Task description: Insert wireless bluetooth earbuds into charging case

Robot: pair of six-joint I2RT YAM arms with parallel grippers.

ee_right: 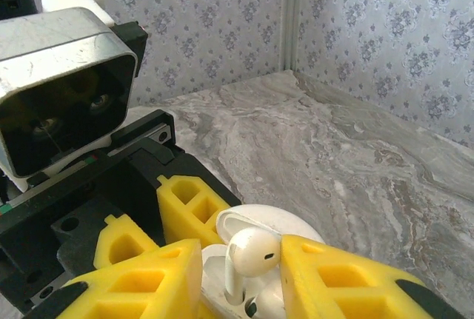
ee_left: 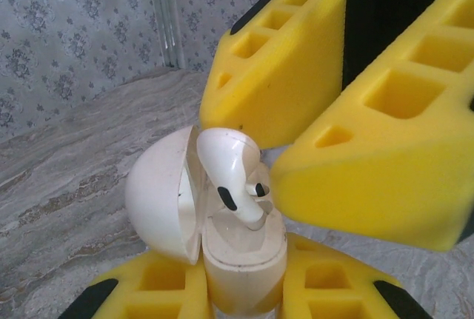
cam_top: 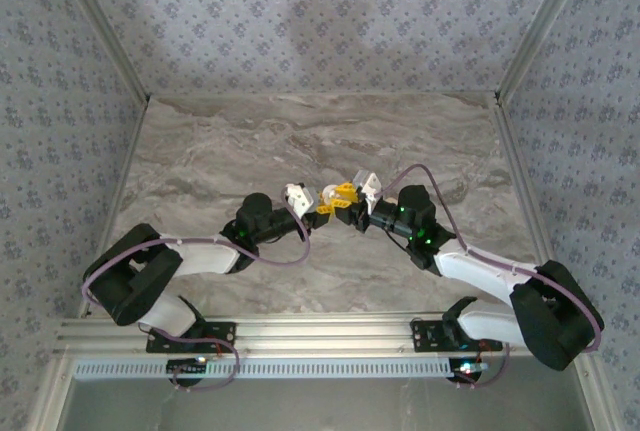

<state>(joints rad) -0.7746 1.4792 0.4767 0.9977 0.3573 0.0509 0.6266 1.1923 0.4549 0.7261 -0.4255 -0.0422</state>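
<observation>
So, the right gripper (ee_right: 246,263) has its yellow foam fingers (ee_right: 348,280) part open around one earbud (ee_right: 252,249), with the stem pointing down. From the left wrist view you can see that earbud right at the mouth of the charging case (ee_left: 244,260). The stem tip is touching or just inside the opening, but the head stands well above the rim, so I'd say it's not seated yet. It also looks a bit tilted rather than straight over its slot, though that's hard to call from these angles.

The left gripper (ee_left: 244,293) is clamped around the bottom half of the case, holding it upright with the lid (ee_left: 159,193) flipped open to one side. It looks to be held up off the table (cam_top: 300,141) rather than resting on it. In the top view both arms meet around the middle of the table, fingers nearly nose to nose.

Progress-wise, the case is in hand and open, and one bud is sitting loose at the opening, so the fiddly part for this bud is mostly done. What's left is easing it down until it drops into its slot.

Can't tell whether the other bud is already in the case, since the fingers and this bud block the view inside. If it isn't, the whole pick and insert has to happen again.
</observation>
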